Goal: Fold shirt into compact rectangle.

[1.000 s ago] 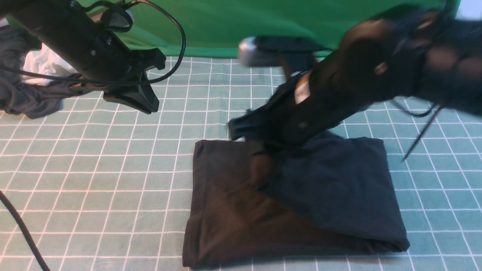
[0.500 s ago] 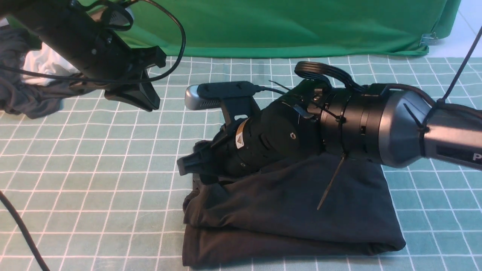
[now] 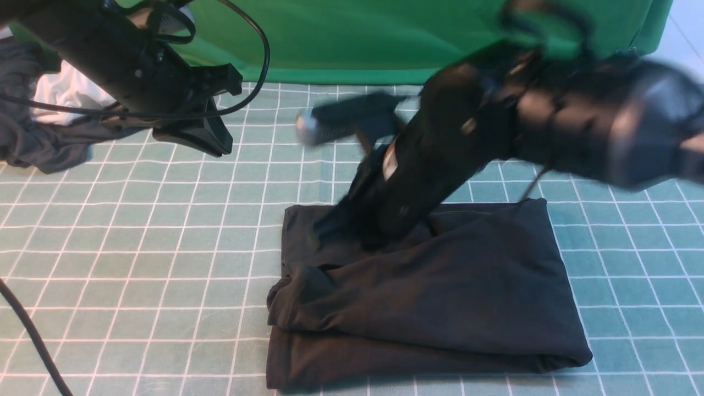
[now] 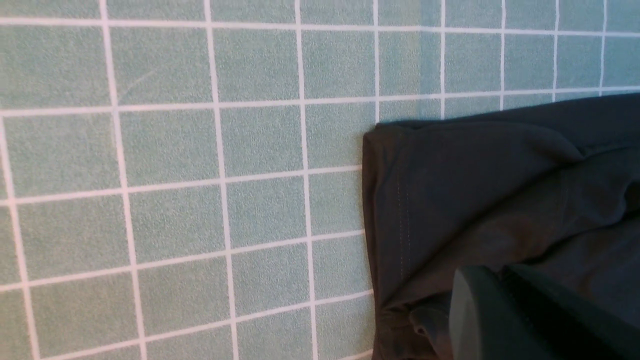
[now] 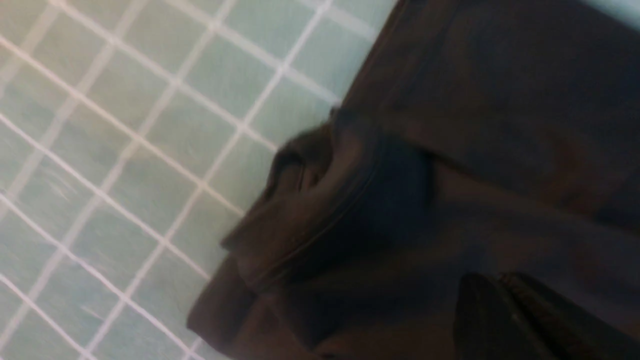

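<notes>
The shirt (image 3: 429, 297) is lying folded mid-mat, long axis running left-right. The right gripper (image 3: 335, 228), jaws pressed together and seemingly empty, is hovering blurred over its far-left corner, nearer arm by far. The left gripper (image 3: 212, 146), also closed on nothing, is hanging well apart, up-left.

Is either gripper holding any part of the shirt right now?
Neither. The left gripper is shut, hanging above the mat. The right gripper, also shut, shows no fabric pinched; the shirt lies folded.

Front camera faces forward; both wrist cameras closely overlook the shirt (image 3: 429, 308).
</notes>
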